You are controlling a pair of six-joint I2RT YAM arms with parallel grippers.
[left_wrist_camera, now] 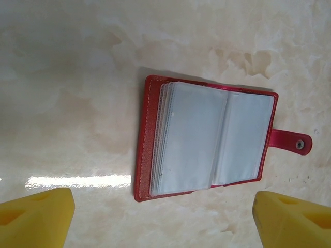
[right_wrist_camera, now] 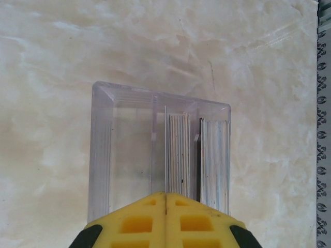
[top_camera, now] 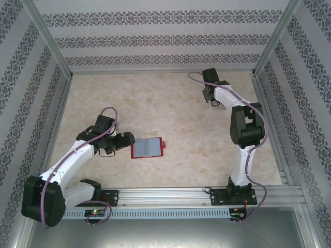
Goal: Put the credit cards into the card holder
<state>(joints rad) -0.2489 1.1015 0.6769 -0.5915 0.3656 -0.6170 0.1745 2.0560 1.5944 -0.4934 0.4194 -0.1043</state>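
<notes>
1. Left gripper point(left_wrist_camera: 163, 209) gapes wide, empty, just short of the card holder point(left_wrist_camera: 207, 139).
2. That card holder lies open, clear pockets up.
3. Right gripper point(right_wrist_camera: 165, 201), well apart from the card holder, is clamped on one of the credit cards point(right_wrist_camera: 178, 155) standing edgewise in a clear tray point(right_wrist_camera: 129, 150).

1. The right tool point(right_wrist_camera: 165, 195) shows at the bottom centre, its two yellow fingers point(right_wrist_camera: 139, 222) pressed flat together along a thin seam, with a thin card pinched edge-on between their tips
2. Just beyond the tips a clear plastic tray point(right_wrist_camera: 102, 139) rests on the pale marbled bench point(right_wrist_camera: 51, 62); the fingers hide its near edge
3. Inside the tray the credit cards point(right_wrist_camera: 178, 155) stand on edge in two pale, striped stacks, one at the middle and one against the right wall, with a dark gap between
4. The tray's left part is bare
5. A patterned wall point(right_wrist_camera: 323, 129) runs down the right edge
</notes>
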